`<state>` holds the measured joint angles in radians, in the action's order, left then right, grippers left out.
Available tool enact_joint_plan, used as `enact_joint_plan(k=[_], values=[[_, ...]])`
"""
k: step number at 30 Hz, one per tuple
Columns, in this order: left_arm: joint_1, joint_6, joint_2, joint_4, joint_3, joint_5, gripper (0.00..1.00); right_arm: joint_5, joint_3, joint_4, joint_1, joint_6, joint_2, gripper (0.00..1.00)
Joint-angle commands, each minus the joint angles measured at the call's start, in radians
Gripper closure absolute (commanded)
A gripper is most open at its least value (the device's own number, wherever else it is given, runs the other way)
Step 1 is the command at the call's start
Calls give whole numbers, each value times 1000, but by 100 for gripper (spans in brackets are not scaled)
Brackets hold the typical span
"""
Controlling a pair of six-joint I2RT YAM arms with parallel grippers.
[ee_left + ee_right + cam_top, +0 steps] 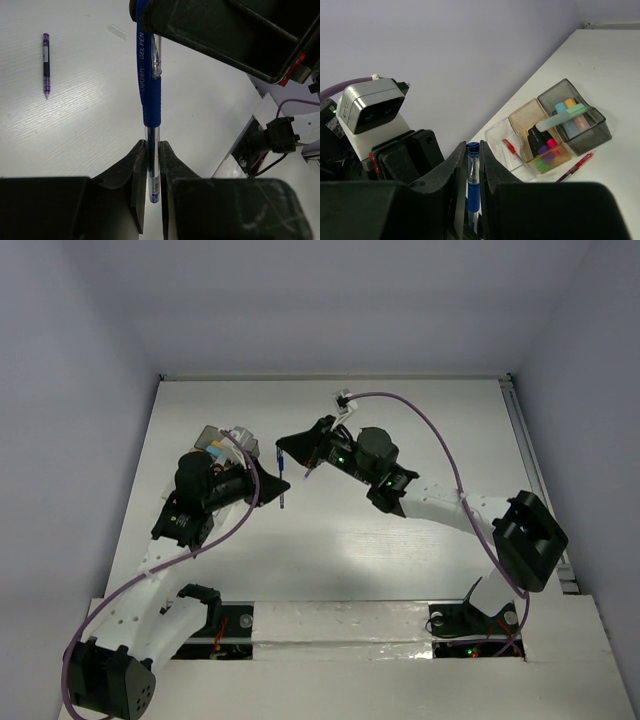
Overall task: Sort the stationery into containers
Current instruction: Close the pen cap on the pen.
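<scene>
your left claw [152, 146] shut tight on blue pen [150, 95], your right claw [472, 149] narrow on its other end, pen held over tabletop [90, 120], purple pen [46, 65] lying there, containers [590, 137] by wall

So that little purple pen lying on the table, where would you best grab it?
Probably mid-barrel, coming straight down from above. The purple pen lies flat on the table, long and thin, so jaws set across its width, one on each long side, should close evenly without tipping either end.
</scene>
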<state>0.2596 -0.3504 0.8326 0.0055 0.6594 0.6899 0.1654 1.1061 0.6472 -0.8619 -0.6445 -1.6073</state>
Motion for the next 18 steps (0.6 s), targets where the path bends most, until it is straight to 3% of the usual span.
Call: enact_joint_plan(k=[1,18], values=[[-17,-6,-32,94,2,-4,100,22,-51,6,-28,14,37,100],[-26,-25,-52,119,60,-30,100,66,-163,-46,-108,9,1,100]])
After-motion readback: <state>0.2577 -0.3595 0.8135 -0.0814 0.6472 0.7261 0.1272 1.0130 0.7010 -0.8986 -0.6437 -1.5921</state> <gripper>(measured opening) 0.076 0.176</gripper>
